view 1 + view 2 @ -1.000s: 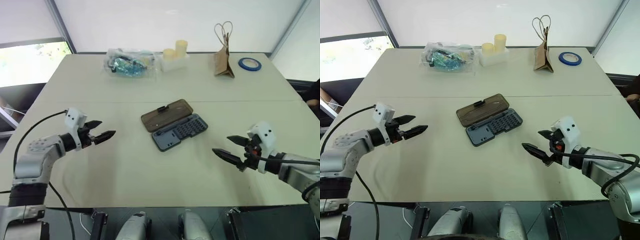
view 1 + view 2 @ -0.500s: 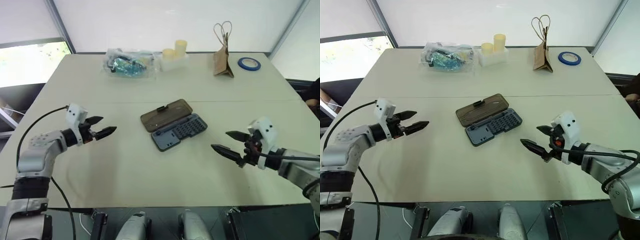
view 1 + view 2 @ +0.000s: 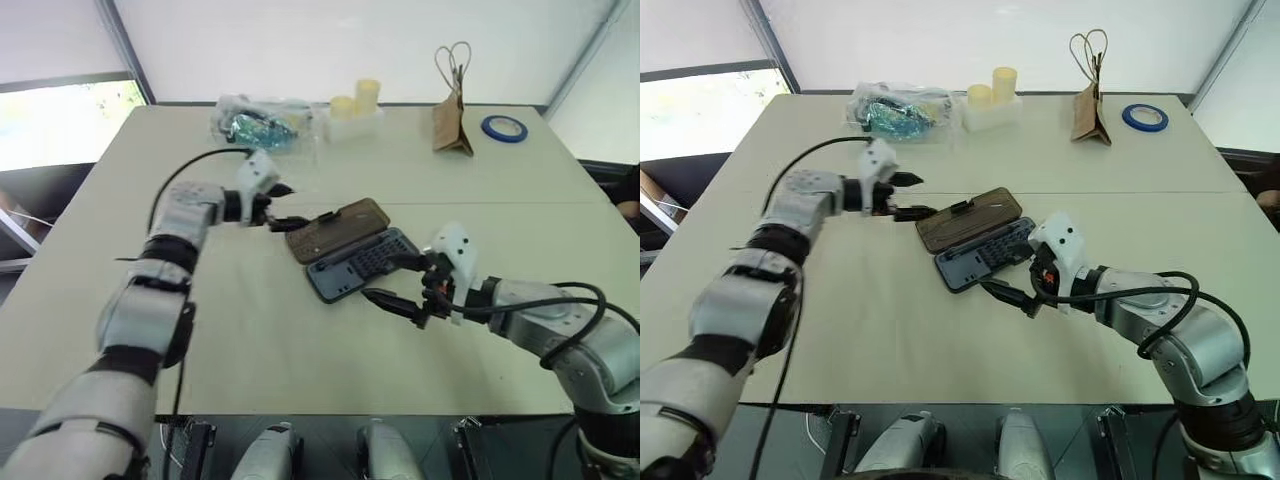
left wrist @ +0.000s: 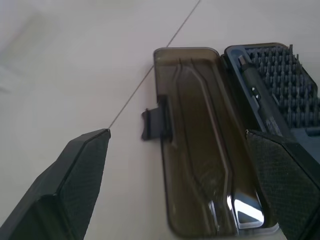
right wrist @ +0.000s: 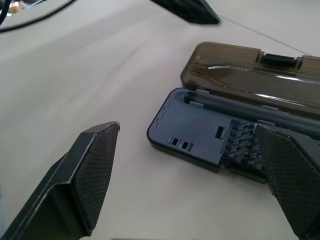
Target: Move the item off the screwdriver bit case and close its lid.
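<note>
Both arms have closed in since earlier: the left end effector (image 3: 281,207), released, now flanks the lid (image 4: 200,145); the right end effector (image 3: 395,283), also released, hovers beside the screwdriver bit case (image 5: 210,137), where the item (image 5: 260,111) lies.

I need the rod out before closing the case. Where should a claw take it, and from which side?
Probably mid-shaft on the rod, from above, fingers across it. It lies flat along the tray's hinge edge, beside the open lid and the bits, so side access looks tight. The open right claw is nearest.
</note>
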You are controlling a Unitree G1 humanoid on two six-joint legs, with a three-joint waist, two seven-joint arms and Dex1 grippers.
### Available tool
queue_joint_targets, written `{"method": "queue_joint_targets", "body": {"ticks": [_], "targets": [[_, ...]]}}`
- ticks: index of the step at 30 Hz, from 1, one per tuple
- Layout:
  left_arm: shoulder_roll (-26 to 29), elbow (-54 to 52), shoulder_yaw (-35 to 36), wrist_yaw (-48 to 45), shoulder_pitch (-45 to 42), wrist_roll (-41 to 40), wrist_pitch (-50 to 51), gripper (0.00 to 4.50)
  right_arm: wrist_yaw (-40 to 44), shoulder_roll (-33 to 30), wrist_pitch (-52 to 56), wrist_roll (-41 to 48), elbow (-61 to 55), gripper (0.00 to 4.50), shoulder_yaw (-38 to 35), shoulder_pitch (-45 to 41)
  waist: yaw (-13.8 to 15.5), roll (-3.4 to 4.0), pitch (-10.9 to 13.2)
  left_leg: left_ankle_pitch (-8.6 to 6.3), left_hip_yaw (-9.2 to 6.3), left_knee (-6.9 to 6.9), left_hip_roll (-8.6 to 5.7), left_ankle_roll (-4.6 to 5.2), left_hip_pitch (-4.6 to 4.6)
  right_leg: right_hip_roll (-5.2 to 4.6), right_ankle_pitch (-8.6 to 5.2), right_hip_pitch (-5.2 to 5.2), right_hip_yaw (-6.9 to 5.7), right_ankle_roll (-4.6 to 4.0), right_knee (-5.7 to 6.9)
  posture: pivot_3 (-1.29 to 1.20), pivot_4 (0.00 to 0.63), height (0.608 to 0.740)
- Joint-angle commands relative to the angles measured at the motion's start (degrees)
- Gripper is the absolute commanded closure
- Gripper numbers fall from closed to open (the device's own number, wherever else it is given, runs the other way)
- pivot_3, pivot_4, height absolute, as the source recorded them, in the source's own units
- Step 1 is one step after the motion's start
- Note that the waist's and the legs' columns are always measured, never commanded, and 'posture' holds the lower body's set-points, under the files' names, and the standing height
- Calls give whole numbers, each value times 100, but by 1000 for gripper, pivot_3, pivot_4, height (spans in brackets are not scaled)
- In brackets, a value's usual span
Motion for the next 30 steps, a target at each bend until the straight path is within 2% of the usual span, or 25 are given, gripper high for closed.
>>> {"method": "queue_joint_targets", "body": {"ticks": [1,5,9,16,23,26,30], "targets": [[-83,537,60,333,-238,307,-138,0,-349,149,-11,-36,-442,83,-92,51,-79,-1,0,0,0,-1,1,0,0,0,0,-7,1,0,15,0,150,740],[-197,814,50,911,-243,663,-60,0,-732,270,63,-37,-730,83,-243,278,-68,-2,1,0,3,-3,1,0,0,-2,0,-32,4,0,75,0,150,740],[-226,920,210,1319,-148,787,137,0,-1075,269,135,-10,-976,83,-683,729,-17,-3,1,0,0,5,-5,0,-2,-3,0,-31,6,0,74,0,150,740],[-288,960,132,1215,19,1154,229,0,-1213,226,227,173,-1294,83,-940,1109,-28,-4,1,0,1,6,-7,0,1,-4,0,-31,6,0,74,0,150,740],[-470,984,52,1189,110,1400,418,0,-1297,220,251,246,-1319,83,-1003,1143,-6,-7,-2,0,-1,18,-8,1,2,-4,0,-21,6,0,75,0,150,740],[-484,985,65,1084,159,1412,501,753,-1343,219,260,272,-1362,0,-1013,1176,-17,-8,-3,-1,-1,23,-8,1,3,-3,0,-19,6,0,75,0,150,740],[-492,979,235,1243,206,1315,572,2822,-1408,213,277,316,-1382,0,-1045,1175,-21,-9,-4,-1,0,28,-8,1,6,-2,0,-15,7,0,76,0,150,740]]}}
